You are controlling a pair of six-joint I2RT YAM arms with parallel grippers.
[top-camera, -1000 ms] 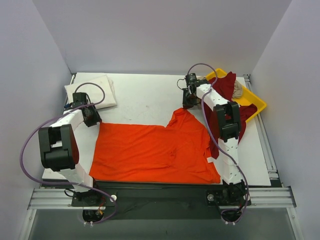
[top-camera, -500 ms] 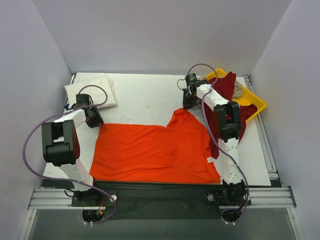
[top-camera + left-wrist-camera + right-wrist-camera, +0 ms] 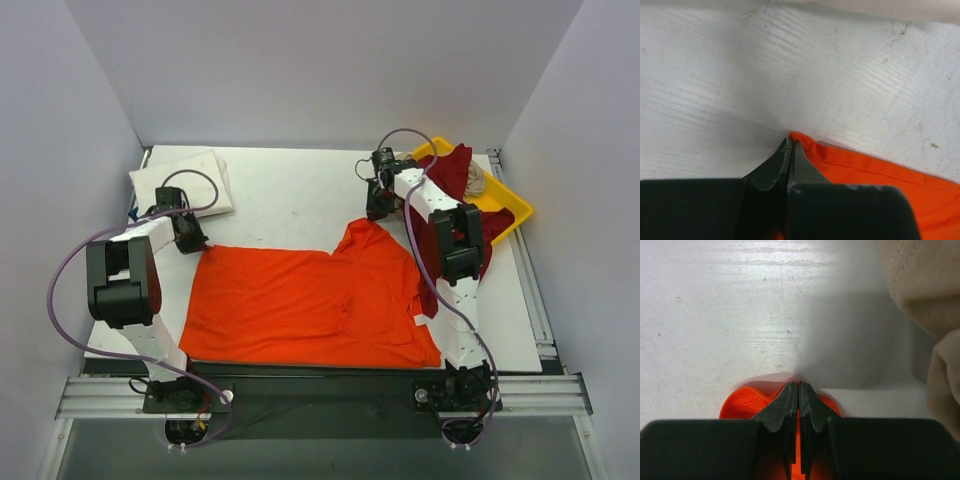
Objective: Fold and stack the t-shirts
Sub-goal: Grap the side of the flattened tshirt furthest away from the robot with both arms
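- Orange t-shirt (image 3: 310, 305) lies flat on the bench (image 3: 290, 190), long axis left-to-right.
- Left pincer (image 3: 790, 143) is clenched on its far-left corner. Right pincer (image 3: 799, 385) is clenched on its raised far-right peak.
- Judgement: each arm holds its nearer corner, so the fold runs toward the near hem.
- Beyond the orange t-shirt: folded white t-shirt (image 3: 190, 180) far-left, dark red t-shirt (image 3: 455, 170) in the yellow tray (image 3: 510, 205) far-right.

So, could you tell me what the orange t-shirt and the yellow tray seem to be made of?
The orange t-shirt looks like soft, matte cloth, perhaps cotton: it lies limp and wrinkled, with a stitched hem. The yellow tray looks like rigid, smooth plastic: its rim holds a straight, even edge.
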